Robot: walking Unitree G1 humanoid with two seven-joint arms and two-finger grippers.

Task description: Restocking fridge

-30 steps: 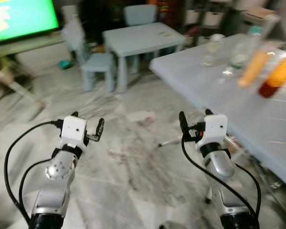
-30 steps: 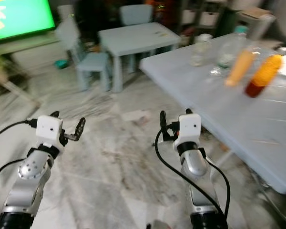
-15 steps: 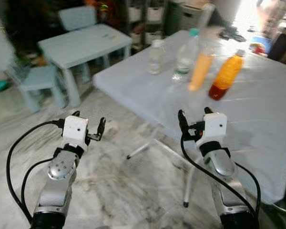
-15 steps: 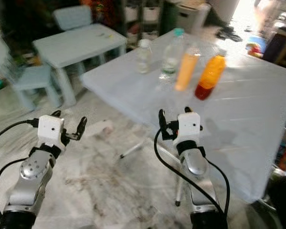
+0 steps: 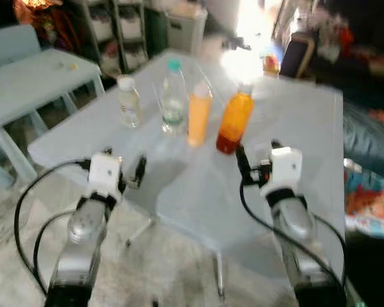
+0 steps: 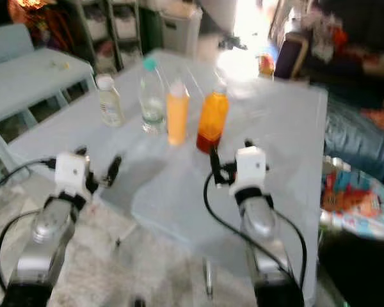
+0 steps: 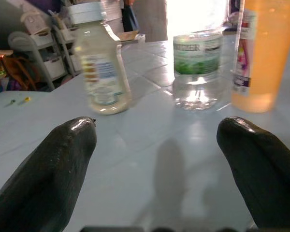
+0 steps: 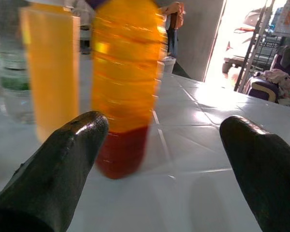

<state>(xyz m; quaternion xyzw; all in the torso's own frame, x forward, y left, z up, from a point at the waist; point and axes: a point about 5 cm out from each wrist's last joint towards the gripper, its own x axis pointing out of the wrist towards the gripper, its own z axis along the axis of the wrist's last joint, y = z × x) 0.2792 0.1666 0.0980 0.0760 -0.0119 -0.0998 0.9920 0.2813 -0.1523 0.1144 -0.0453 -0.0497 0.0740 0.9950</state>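
Now, bottles: four upright in a row on the counter (image 5: pixel 288 121), ahead of both tools.
Small bottle (image 7: pixel 100 63): white cap, pale cloudy liquid, straight ahead of the left tool's one finger.
Water bottle (image 7: pixel 199 65): clear, green label, teal cap, little water at the bottom; beyond the left tool's gap.
Tall orange bottle (image 5: pixel 199 118): filled with light orange drink.
Round orange bottle (image 8: pixel 125 82): orange above, dark red at the base; closest to the right tool, just ahead of it.
Left tool (image 5: pixel 123 171): fingers spread, holding nothing, at the counter's near edge.
Right tool (image 5: pixel 256 157): fingers spread, holding nothing, over the counter.
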